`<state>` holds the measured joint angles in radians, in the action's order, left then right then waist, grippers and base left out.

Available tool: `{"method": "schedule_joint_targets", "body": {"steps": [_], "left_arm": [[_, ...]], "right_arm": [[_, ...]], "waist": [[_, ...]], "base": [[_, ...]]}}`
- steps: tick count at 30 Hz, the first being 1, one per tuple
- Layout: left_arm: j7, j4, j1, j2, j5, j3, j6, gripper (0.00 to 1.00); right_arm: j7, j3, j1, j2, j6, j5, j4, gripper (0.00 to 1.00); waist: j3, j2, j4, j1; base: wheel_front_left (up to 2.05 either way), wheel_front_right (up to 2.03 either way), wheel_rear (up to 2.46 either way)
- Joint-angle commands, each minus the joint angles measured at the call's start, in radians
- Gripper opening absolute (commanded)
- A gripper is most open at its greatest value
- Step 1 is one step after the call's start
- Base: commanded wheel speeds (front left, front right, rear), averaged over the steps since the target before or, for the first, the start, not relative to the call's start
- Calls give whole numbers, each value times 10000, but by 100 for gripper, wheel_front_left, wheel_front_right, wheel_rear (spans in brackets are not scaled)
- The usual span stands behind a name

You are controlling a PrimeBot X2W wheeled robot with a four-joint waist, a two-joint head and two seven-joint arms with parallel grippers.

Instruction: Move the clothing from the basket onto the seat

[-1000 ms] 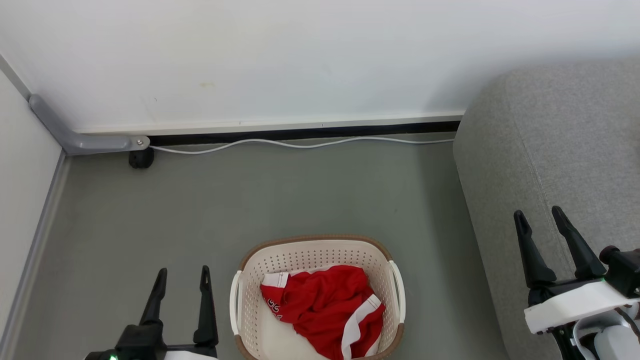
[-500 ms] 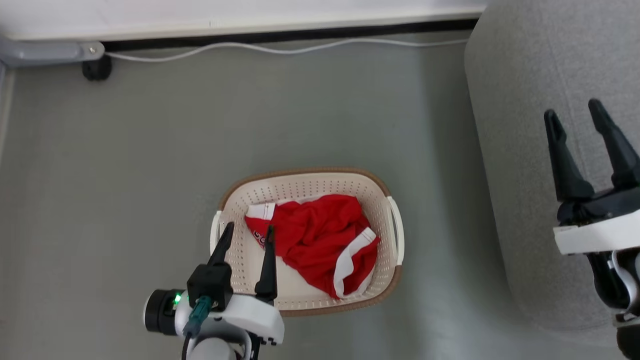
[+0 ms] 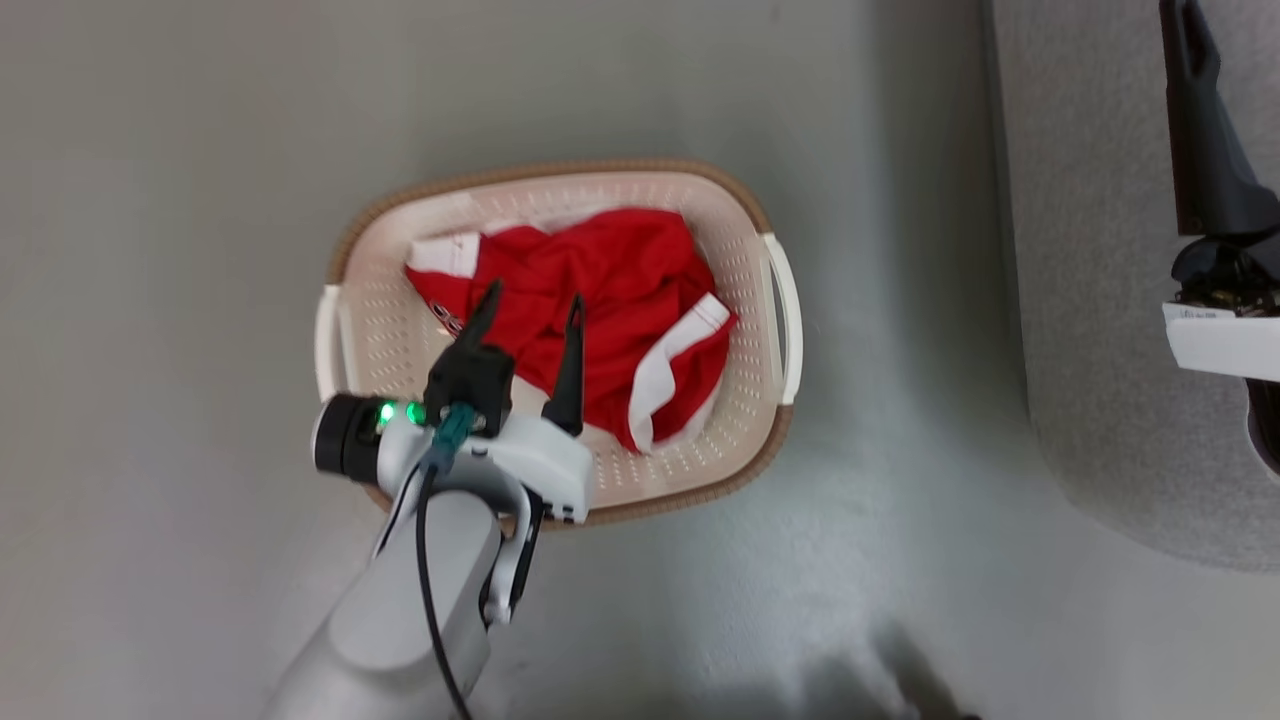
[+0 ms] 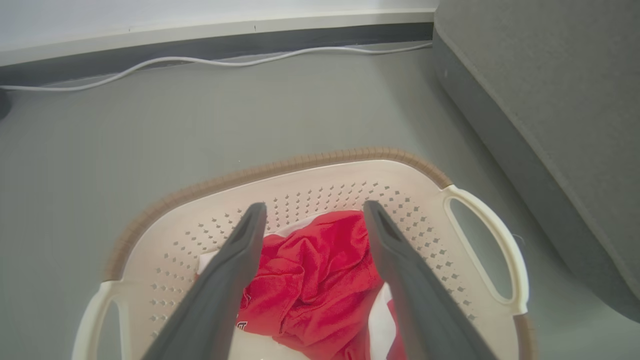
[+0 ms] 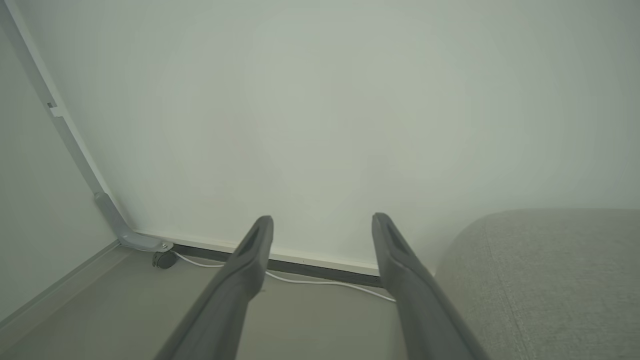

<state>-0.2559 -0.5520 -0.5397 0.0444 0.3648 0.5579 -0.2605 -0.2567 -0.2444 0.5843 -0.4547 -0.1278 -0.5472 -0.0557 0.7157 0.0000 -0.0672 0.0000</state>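
The cream basket with a brown rim stands on the grey floor, and the crumpled red clothing with white trim lies inside it. My left gripper hovers open over the near left part of the basket, fingers pointing at the garments. In the left wrist view the open left gripper frames the red clothing inside the basket. The grey seat is at the right. One dark finger of my right gripper rises over it. In the right wrist view the right gripper is open and empty, beside the seat.
A white cable runs along the dark skirting at the foot of the white wall. A grey bracket with a small black wheel sits in the left corner. Bare grey floor surrounds the basket.
The head camera has tilted down, so the whole picture shifted. My left arm has reached forward over the basket, above the clothing. Both grippers stay open.
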Motion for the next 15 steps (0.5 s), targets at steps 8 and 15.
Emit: {"method": "schedule_joint_targets", "body": {"steps": [8, 15], "left_arm": [[-59, -1518, -1803, 59, 446, 577, 206, 100], [-59, -3127, -3325, 58, 1022, 990, 160, 100]], "right_arm": [[-51, -221, 408, -191, -29, -140, -672, 100], [-51, -366, 813, -30, -29, -161, -1087, 100]], "waist": [[1958, 0, -605, 0], [2817, 0, -1066, 0]], "base": [[0, 0, 0], [0, 0, 0]]}}
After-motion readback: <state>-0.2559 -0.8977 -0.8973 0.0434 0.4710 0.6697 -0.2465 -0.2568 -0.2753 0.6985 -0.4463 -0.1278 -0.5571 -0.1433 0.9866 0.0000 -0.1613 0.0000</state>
